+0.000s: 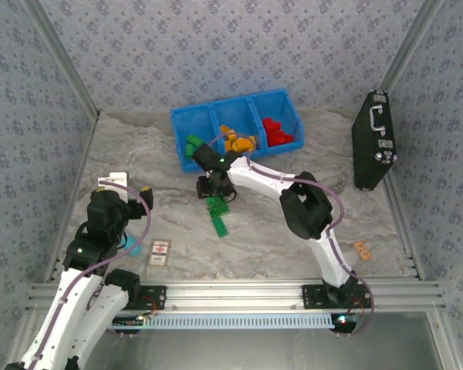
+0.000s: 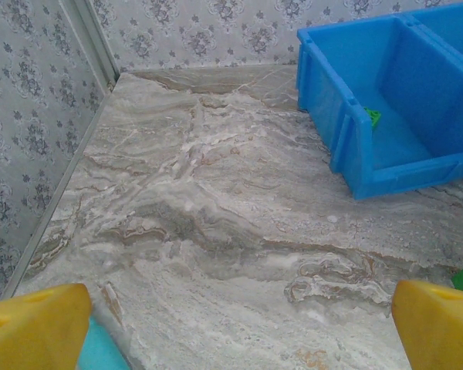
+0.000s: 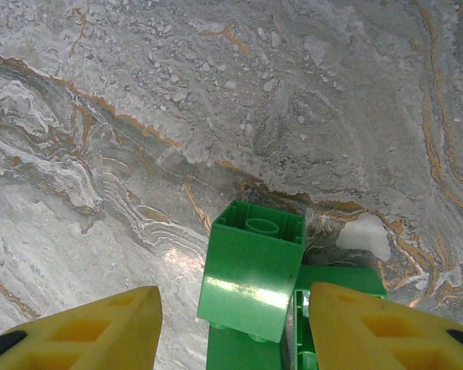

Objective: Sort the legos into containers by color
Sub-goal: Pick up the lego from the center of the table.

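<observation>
The blue bin (image 1: pixel 177 136) stands at the back, with green legos (image 1: pixel 194 144) in its left compartment, orange ones (image 1: pixel 239 142) in the middle and red ones (image 1: pixel 276 131) on the right. My right gripper (image 1: pixel 216 186) hangs just in front of it, over a small pile of green legos (image 1: pixel 218 216) on the table. In the right wrist view a green brick (image 3: pixel 251 274) lies on its side between the fingers of the right gripper (image 3: pixel 235 333), which is open with a gap at the left finger. My left gripper (image 2: pixel 235 339) is open with nothing in it, raised at the left (image 1: pixel 125 189).
A black case (image 1: pixel 374 142) leans on the right wall. A light-blue cylinder (image 1: pixel 130 243) and a printed card (image 1: pixel 160 253) lie near the left arm. A small orange piece (image 1: pixel 361 250) lies at the front right. The bin's wall (image 2: pixel 417 173) shows to the right ahead of the left gripper.
</observation>
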